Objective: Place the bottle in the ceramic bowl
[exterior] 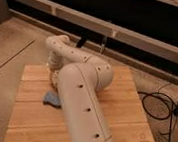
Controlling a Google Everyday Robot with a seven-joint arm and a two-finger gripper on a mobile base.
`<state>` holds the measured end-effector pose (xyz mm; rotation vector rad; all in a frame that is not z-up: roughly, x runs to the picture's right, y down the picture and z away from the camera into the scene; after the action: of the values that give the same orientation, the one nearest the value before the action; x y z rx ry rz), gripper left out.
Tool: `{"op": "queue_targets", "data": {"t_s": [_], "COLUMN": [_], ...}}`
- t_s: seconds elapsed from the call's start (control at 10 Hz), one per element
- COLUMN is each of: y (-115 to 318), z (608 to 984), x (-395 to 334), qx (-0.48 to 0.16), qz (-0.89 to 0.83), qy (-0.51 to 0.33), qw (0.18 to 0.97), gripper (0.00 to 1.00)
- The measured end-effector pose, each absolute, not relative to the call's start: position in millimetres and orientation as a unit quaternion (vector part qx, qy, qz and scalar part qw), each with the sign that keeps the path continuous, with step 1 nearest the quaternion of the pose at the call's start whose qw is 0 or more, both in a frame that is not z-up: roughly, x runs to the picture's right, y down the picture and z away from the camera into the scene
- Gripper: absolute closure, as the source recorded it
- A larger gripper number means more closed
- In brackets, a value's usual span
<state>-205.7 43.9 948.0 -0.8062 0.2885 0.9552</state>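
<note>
Bottle, where: I can't see it from here. The robot's arm (84,92) blocks the left-middle part of the wooden surface (124,109), so it is either behind the arm or under the hand.
Ceramic bowl: also out of sight, probably behind the same stretch of arm.
Bottle, handling: my guess is a bottle small enough for a bowl will be light and stiff. Its smooth round sides could slip or roll.
Where to hold: I'd grip across the middle of the body, not the cap or neck, so it doesn't swing.
Bowl, handling: ceramic is hard and can chip. The bottle should be lowered in, not dropped.
Hand, position: the hand (54,74) hangs low over the left of the surface, under the bent wrist and just up from the blue sponge (52,99).
Hand, state: the arm covers it. The hand is nearly closed, but I cannot tell whether it holds anything.
</note>
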Motion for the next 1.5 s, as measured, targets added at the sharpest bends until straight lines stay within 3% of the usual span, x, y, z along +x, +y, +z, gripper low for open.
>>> {"op": "queue_targets", "data": {"t_s": [0.2,0.4,0.7,1.1,1.5], "y": [21.9,-27.6,-55.2,-27.9,9.2], "z": [935.5,901.7,851.4,799.4,783.7], "x": [-203.5,-196.8,-180.4,-135.5,-74.9], "qx": [-0.357,-0.311,-0.270,-0.246,-0.232], "qz": [0.443,0.452,0.483,0.525,0.555], "qy": [0.123,0.091,0.064,0.079,0.122], "qw": [0.813,0.831,0.830,0.811,0.789], "gripper": [1.00,1.00,1.00,1.00,1.00]}}
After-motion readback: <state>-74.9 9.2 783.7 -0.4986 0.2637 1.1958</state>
